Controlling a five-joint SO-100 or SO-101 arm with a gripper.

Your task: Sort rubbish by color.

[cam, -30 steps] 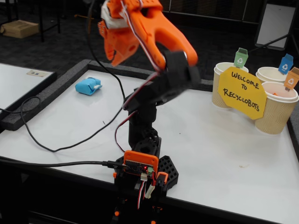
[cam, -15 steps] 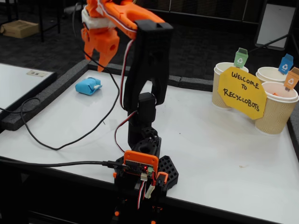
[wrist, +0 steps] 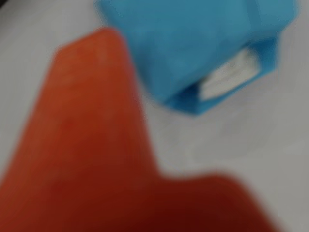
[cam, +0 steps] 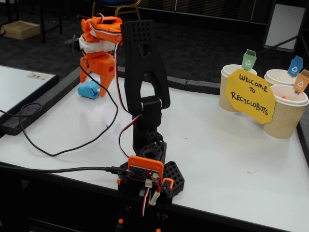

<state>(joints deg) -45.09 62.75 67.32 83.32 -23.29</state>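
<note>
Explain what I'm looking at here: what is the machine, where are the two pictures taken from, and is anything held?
It is a small orange-and-black robot arm bolted to a white table. The fixed view looks from behind its base; the blurry wrist view rides on the arm. The pincer reaches down over a light blue wad, seen close up in the wrist view. Whether it grips yet is unclear. At right stand three paper cups with coloured tags behind a yellow sign.

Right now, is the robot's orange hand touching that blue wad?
Cannot tell. In the fixed view the hand overlaps the blue wad; the blurred wrist view shows a finger beside it, no plain gap.
</note>
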